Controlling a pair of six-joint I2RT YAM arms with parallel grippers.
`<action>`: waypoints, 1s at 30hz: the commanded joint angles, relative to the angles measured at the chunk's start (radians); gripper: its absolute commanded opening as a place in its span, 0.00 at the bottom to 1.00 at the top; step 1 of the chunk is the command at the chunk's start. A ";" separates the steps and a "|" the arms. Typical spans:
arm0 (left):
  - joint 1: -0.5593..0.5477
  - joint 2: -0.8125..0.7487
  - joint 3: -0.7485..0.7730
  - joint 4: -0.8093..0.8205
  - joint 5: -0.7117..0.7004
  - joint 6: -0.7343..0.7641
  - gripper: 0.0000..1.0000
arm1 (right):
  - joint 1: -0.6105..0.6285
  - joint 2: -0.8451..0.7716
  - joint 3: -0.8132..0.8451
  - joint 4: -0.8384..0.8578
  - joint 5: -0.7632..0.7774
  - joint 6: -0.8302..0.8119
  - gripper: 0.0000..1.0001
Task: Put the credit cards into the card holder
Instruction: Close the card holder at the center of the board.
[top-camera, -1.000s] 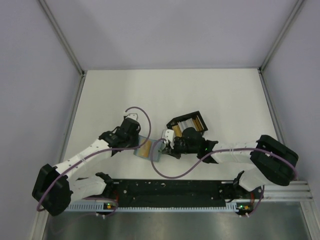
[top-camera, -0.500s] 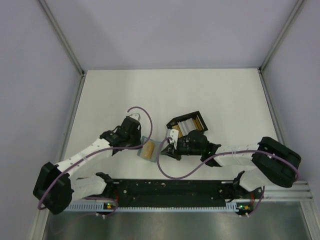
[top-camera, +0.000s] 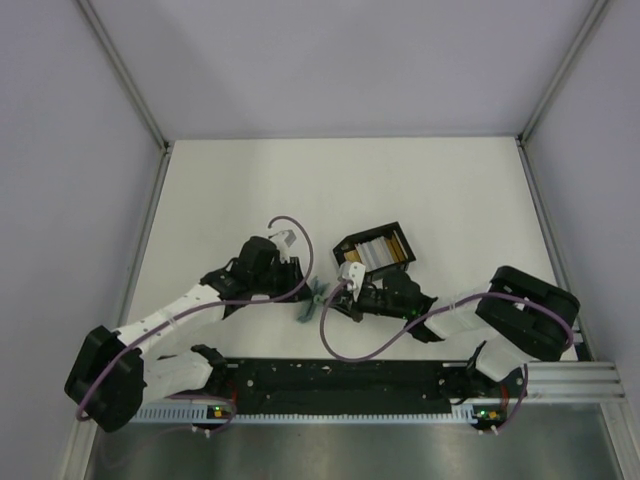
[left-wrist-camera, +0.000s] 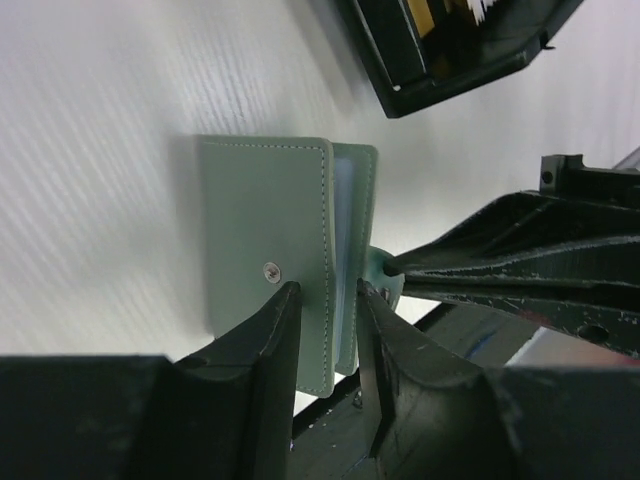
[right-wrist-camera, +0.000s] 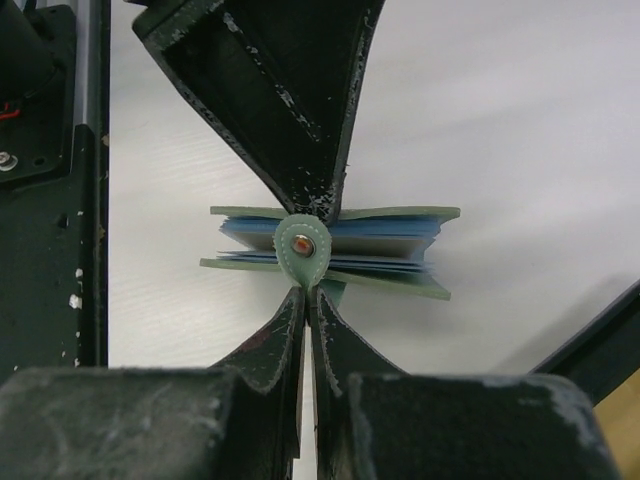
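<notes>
Above table (top-camera: 420, 190), card holder (left-wrist-camera: 262, 225) now closed

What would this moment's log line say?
left gripper: opening around sage-green folding card holder | right gripper: shut on its snap tab | holder: nearly closed | black open box: apart from holder

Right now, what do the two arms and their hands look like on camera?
Both arms, left arm and right arm, have white links, bulky black joints and a looping purple cable. Left hand and right hand have tapered black fingers, scuffed with pale specks.
</notes>
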 joint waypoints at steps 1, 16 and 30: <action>0.002 -0.010 -0.037 0.131 0.132 -0.031 0.33 | 0.014 0.030 -0.027 0.209 0.026 0.032 0.01; 0.002 0.006 -0.129 0.209 0.203 -0.080 0.23 | 0.014 -0.005 -0.043 0.105 0.081 -0.008 0.07; -0.044 0.162 -0.166 0.310 0.111 -0.131 0.05 | 0.014 -0.015 -0.015 -0.076 0.067 0.003 0.20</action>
